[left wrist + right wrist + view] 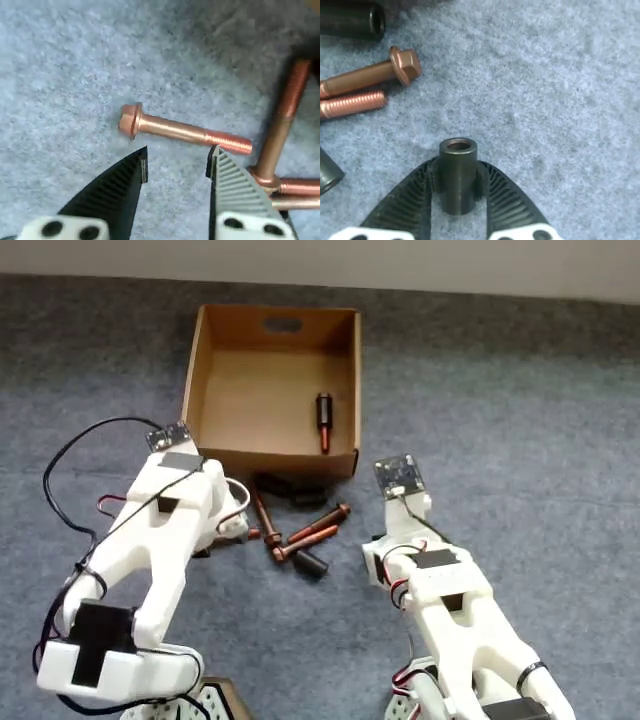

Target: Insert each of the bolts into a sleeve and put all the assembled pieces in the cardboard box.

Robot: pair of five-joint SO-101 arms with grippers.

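Grey fuzzy counter (540,420) is carrying everything here. The cardboard box (195,380) is sitting at the far side, and one assembled piece (324,420) is already lying inside it near the front wall. Just in front of the box, a few loose copper bolts (312,532) are lying bunched together with a couple of black sleeves (311,563) beside them.

So I'd say the next assembly is just getting going. The right hand (457,167) is clenching a black sleeve (457,190) between its ribbed pads, with the open bore pointing up toward the wrist camera. I can't tell if it's lifted or touching down. The left hand (178,150) is hanging released with its jaws spread, right beside a bolt (185,131) that's lying flat on the counter. That bolt's threaded end is sitting close to a neighbouring bolt (280,125).

As I'm reading it, the left hand is going to need to drop over that shank and close nearer the head, so the threads are sticking out free. Then it's lifting the bolt and lining the tip up with the sleeve's bore. Both parts are round and narrow, so I'm guessing the bolt rolling or twisting in the jaws is the thing to watch.
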